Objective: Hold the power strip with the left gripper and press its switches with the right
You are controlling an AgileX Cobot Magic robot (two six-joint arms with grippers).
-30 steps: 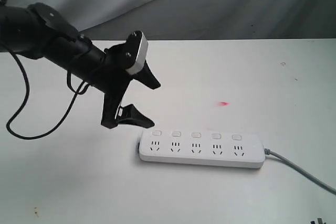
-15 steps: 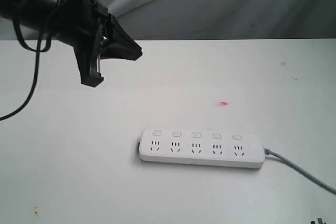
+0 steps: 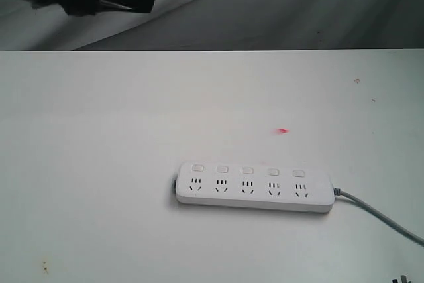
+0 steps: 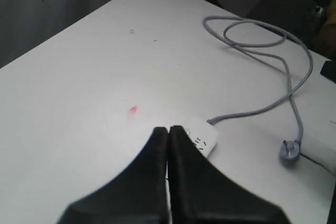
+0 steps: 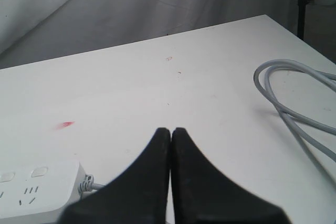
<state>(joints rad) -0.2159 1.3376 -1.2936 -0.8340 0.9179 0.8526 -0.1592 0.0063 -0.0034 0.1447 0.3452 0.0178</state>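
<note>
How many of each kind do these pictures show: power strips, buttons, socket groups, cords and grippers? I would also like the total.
power strip: 1
buttons: 5
socket groups: 5
cord: 1
grippers: 2, the left gripper and the right gripper, both shut and empty
total: 14

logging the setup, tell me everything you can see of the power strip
The power strip is a long white smooth-plastic bar with rounded ends, lying flat on the white table, sockets up. Five socket groups sit in a row, a small white switch above each. A grey cord leaves one end, loops over the table and ends in a plug. Only the table touches it.
</note>
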